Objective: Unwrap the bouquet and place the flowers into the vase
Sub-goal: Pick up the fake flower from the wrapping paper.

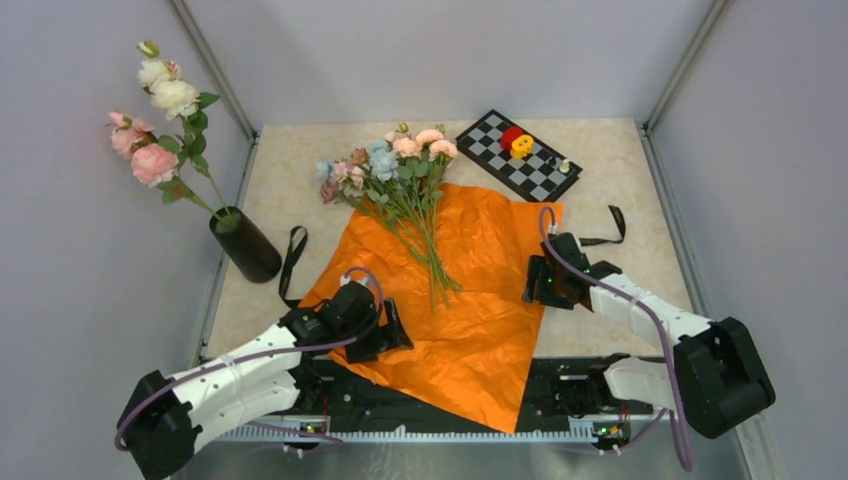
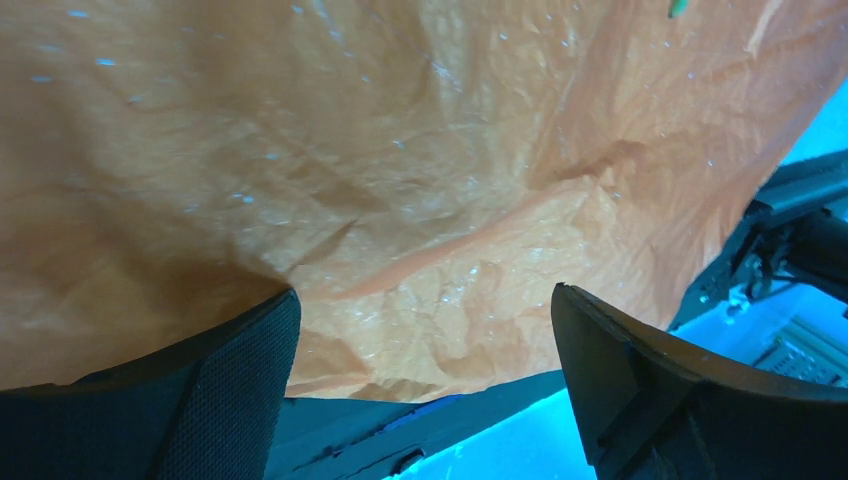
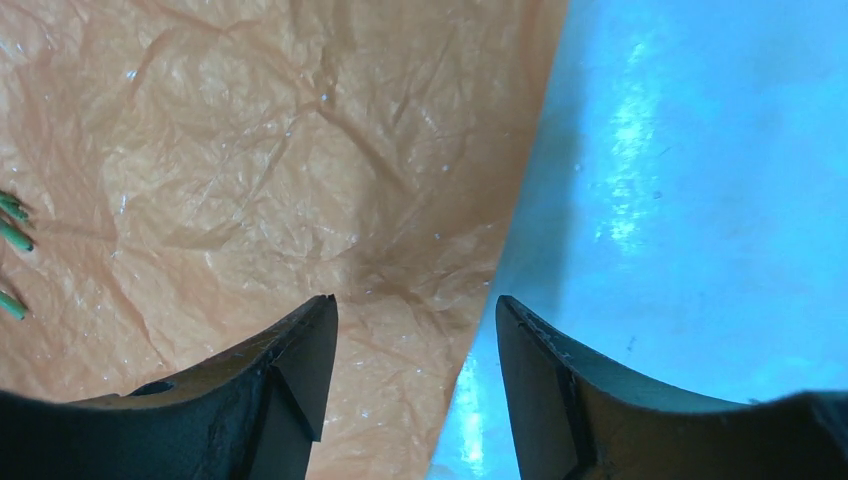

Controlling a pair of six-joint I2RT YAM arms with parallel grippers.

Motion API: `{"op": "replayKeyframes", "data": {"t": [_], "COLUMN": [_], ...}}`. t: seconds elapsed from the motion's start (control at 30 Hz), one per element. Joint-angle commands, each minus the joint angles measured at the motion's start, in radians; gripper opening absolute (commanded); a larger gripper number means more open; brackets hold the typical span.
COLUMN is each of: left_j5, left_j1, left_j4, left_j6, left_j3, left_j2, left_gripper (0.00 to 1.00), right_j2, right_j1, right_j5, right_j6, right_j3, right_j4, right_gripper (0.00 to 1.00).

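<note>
Hidden or unclear: in the top view both pincers read as dark masses and their fingertips cannot be separated. The near corner of the orange paper (image 1: pixel 470 300) overlaps the arm mounts at the tabletop (image 1: pixel 620 170) edge. In the right wrist view only a few green stem ends show, cut off at the left border. Whether either pincer touches the paper cannot be told.

The flowers (image 1: pixel 400 170) lie loose on the far part of the spread paper, blooms toward the far side, stems pointing near. They sit between the two pincers, apart from both.

The left pincer (image 2: pixel 425 300) stands wide, nothing between its fingers, over the paper's left edge. The right pincer (image 3: pixel 415 305) is parted and empty, straddling the paper's right edge.

The vase (image 1: pixel 247 247) stands at far left, off the paper, holding large roses (image 1: pixel 155 110). A black ribbon (image 1: pixel 292 262) lies just beside it.
</note>
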Motion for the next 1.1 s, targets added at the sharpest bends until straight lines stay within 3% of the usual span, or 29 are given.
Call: {"op": "replayKeyframes", "data": {"t": [0.0,0.23,0.57,0.9,1.07], "left_j5": [-0.092,-0.015,0.064,0.105,0.092], "left_j1": [0.038,0.250,0.506,0.644,0.663], "left_j4": [-0.108,-0.031,0.173,0.251,0.250], "left_j6": [0.056,0.205,0.279,0.294,0.306], "left_j3": [0.091,0.233,0.332,0.280,0.255], "left_j2": [-0.021,0.111,0.328,0.407,0.435], "left_gripper": [0.99,0.99,0.99,0.99,0.99], "right_j2": [-0.010,0.007,0.210,0.413,0.478], "right_j1": [-0.029,-0.069,-0.245,-0.358,-0.367], "right_j5": [0.032,0.028,-0.122,-0.142,-0.142], "right_j6": [-0.056,-0.115,-0.164,-0.217,-0.228], "right_j3": [0.092,0.217,0.351,0.435,0.468], "right_j4": [-0.035,-0.019,0.109,0.189,0.204], "right_gripper": [0.64,0.77,0.78,0.74,0.63]}}
